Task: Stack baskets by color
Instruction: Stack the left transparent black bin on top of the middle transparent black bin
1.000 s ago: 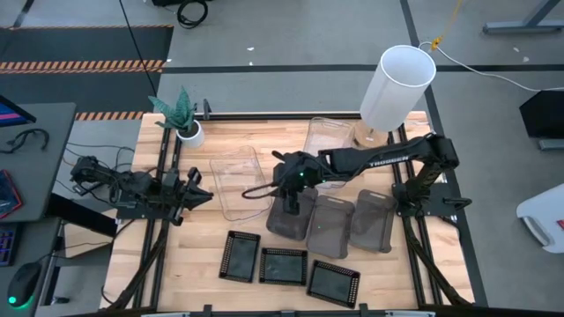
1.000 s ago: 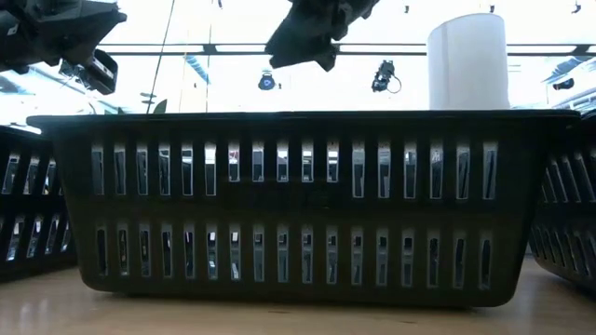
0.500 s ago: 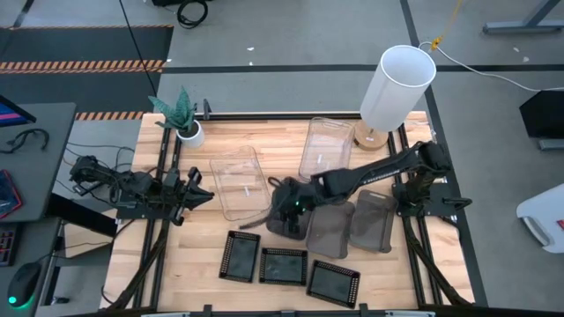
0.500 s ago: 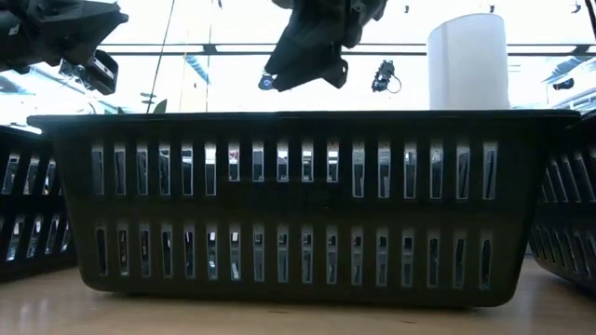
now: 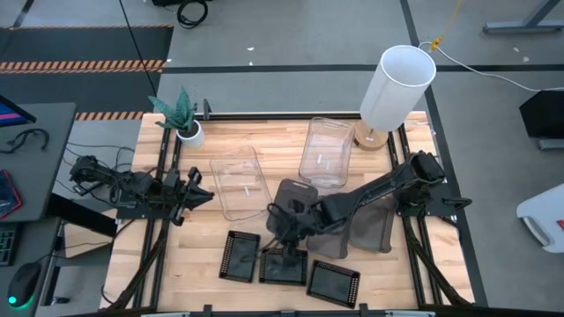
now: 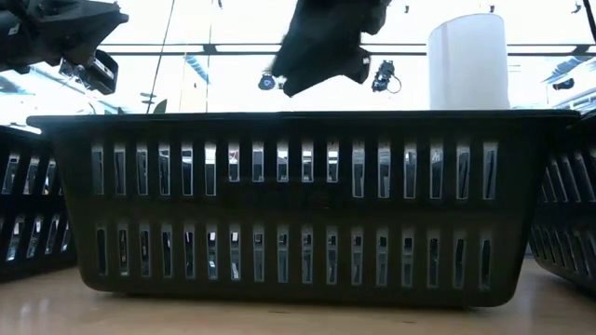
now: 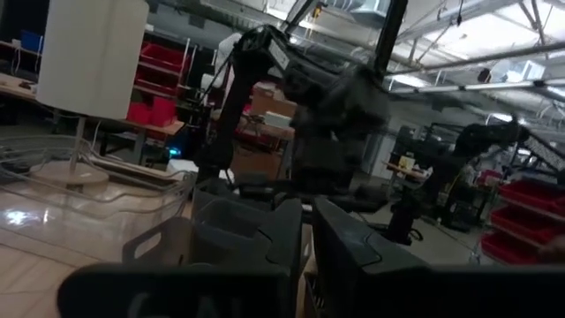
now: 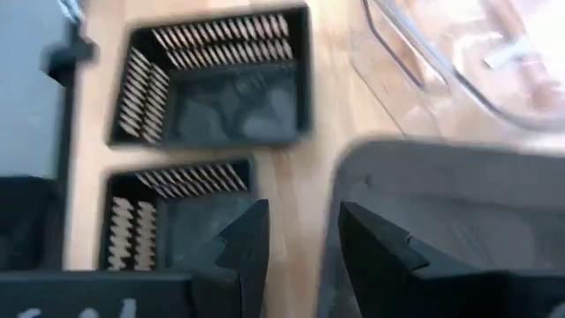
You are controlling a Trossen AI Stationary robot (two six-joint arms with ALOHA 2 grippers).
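Listing from the high view: three black mesh trays unstacked along the tabletop's front edge, smoky grey bins mid-table, two clear bins behind; no stack seen. Right gripper above the middle tray; left gripper parked at the left edge, fingers cannot tell. Right wrist view: right fingers apart, empty, over trays.

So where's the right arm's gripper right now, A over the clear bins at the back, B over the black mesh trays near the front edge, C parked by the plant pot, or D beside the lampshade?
B: in the high view the right gripper reaches over the black mesh trays at the front, jaws open and empty.
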